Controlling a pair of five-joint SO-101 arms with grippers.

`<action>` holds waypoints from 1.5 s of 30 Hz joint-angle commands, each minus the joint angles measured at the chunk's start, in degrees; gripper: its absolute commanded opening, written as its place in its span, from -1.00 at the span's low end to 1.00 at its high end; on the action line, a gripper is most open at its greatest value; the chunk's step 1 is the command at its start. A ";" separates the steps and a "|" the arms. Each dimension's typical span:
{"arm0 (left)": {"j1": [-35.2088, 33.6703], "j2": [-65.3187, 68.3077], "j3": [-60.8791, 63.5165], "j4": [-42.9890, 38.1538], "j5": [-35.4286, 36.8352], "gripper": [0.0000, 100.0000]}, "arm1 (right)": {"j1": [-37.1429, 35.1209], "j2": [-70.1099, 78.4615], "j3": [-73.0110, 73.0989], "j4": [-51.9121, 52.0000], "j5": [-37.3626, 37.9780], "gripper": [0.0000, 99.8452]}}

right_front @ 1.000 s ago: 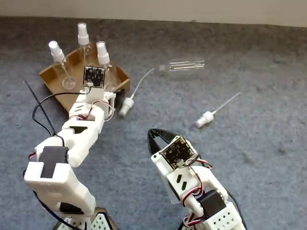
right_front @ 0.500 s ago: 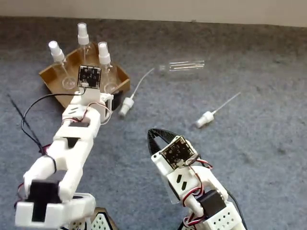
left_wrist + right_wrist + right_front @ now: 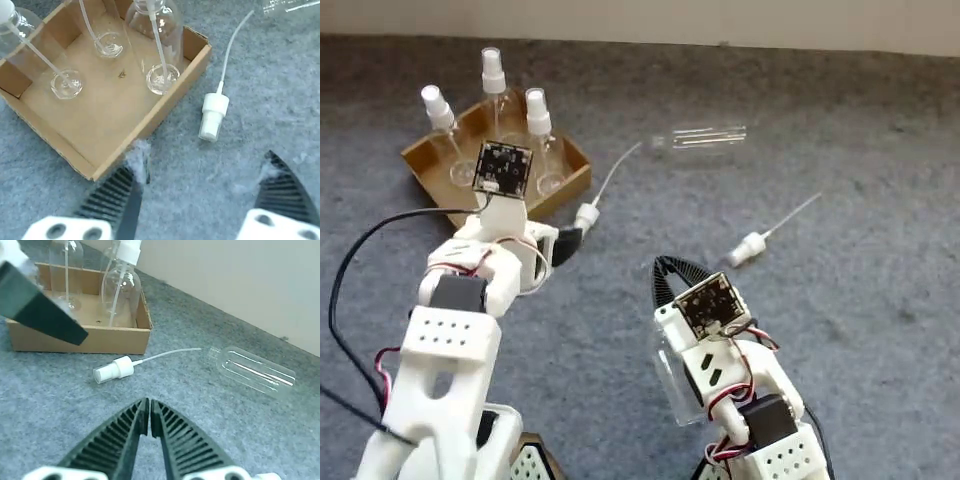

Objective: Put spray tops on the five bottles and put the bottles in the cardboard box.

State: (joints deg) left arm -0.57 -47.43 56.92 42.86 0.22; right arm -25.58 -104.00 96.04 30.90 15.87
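Note:
Three clear bottles with white spray tops stand in the cardboard box at the back left. My left gripper hovers open and empty just in front of the box wall. A loose spray top with a long tube lies beyond its fingers. A capless bottle lies on its side farther back. A second spray top lies to the right. My right gripper is shut and empty near the front, pointing toward the first spray top and the lying bottle.
Grey carpet covers the table. Something clear, perhaps another bottle, lies beside the right arm's base. A black finger of the left gripper shows in front of the box in the right wrist view. A pale wall runs along the back.
The left arm has drawn back from the box toward the front, leaving the third bottle standing inside. The right arm has shifted slightly to the right.

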 commanded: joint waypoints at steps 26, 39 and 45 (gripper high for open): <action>10.42 1.54 -23.25 38.15 -12.04 -0.42 | 24.66 0.04 1.45 0.84 -16.44 -0.98; 23.43 26.77 -44.00 53.10 12.04 -0.42 | 24.57 -0.04 1.54 -2.68 -16.26 -0.98; 34.15 27.30 -43.82 53.10 21.80 -0.42 | 26.33 -0.57 1.19 -2.51 -14.07 -0.98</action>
State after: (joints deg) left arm 27.47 -20.18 16.04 95.25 16.22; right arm -1.05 -104.00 96.04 29.58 -0.31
